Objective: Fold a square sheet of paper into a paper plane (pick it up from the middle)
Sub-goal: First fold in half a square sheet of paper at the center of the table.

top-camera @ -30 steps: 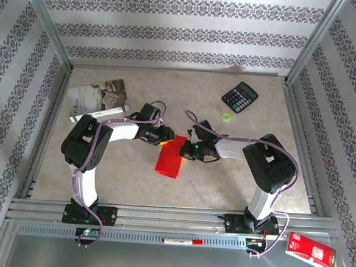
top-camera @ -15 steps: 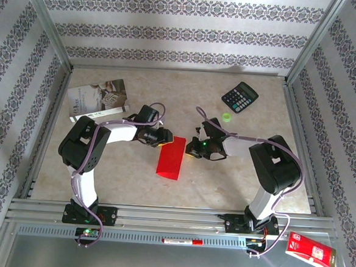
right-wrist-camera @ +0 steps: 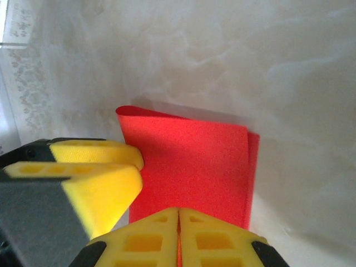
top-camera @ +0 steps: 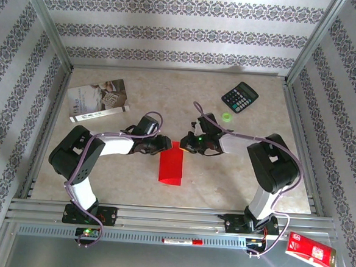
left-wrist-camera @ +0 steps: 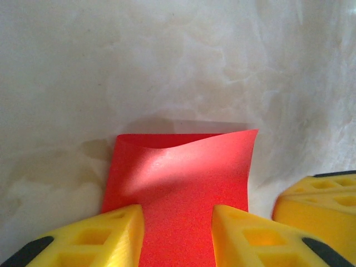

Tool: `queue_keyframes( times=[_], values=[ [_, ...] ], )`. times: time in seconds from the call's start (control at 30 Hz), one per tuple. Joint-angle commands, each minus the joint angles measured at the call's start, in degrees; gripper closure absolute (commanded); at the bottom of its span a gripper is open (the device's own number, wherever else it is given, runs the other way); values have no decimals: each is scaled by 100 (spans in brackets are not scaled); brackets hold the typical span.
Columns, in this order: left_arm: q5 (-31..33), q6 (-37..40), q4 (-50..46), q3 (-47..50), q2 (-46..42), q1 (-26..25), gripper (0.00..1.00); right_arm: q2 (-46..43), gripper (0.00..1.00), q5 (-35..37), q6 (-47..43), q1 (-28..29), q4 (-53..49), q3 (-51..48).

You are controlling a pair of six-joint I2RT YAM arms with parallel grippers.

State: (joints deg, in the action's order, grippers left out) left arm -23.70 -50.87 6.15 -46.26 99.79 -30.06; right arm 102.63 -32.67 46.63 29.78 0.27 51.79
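Though pale and marbled, table (top-camera: 168,93) beneath red paper (top-camera: 170,168), patterned walls (top-camera: 173,29) around

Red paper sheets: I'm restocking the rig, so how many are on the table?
1. The square sheet of paper, folded over, lies in the middle of the table, its far edge at the left gripper and the right gripper. Another sheet inside the fold could be hidden.

You get soft, even overhead light: the desk (top-camera: 217,179) carries only faint shadows. In your left wrist view the left gripper (left-wrist-camera: 178,216) blurs at the lower edge, and a pale sheen crosses the red paper (left-wrist-camera: 183,178).
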Motion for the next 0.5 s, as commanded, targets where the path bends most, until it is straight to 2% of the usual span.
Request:
queue_keyframes(
  times=[0.0, 0.23, 0.47],
  values=[
    [298, -166, -455, 232, 162, -114, 62, 371, 92, 48, 28, 45, -22, 178],
    [221, -220, -429, 240, -46, -114, 61, 503, 94, 394, -258, 10, -301, -102],
    [-583, -506, 346, -22, -203, -60, 55, 548, 99, 586, -628, 15, -501, -287]
  ],
)
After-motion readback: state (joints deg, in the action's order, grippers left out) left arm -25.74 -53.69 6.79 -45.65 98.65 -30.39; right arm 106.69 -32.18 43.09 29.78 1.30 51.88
